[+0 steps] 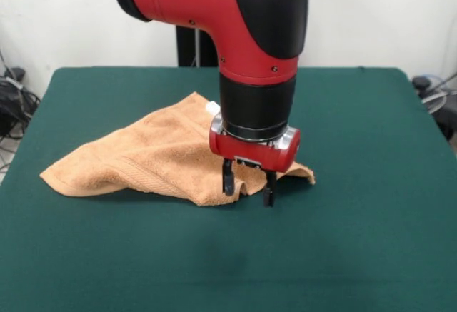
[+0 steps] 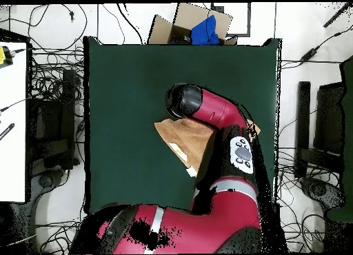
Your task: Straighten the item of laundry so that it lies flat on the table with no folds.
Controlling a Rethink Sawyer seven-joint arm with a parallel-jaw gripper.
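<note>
Overhead view: an open cardboard box [image 2: 186,23] stands on the floor just beyond the desk's [image 2: 131,94] far edge, with a bundle of blue cloth [image 2: 205,32] inside it. Loose black cables [image 2: 48,66] trail across the pale floor [image 2: 293,87] on both sides of the desk. A white worktop [image 2: 14,121] lies to its left. Front view: a white wall [image 1: 71,19] rises behind the desk.

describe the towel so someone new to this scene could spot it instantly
Start at the dark green table; near its middle, under the red and black arm's gripper, lies the towel. It is the only thing on the cloth: an orange-tan terry piece, crumpled and folded over itself, with a small white tag at its far edge.
</note>
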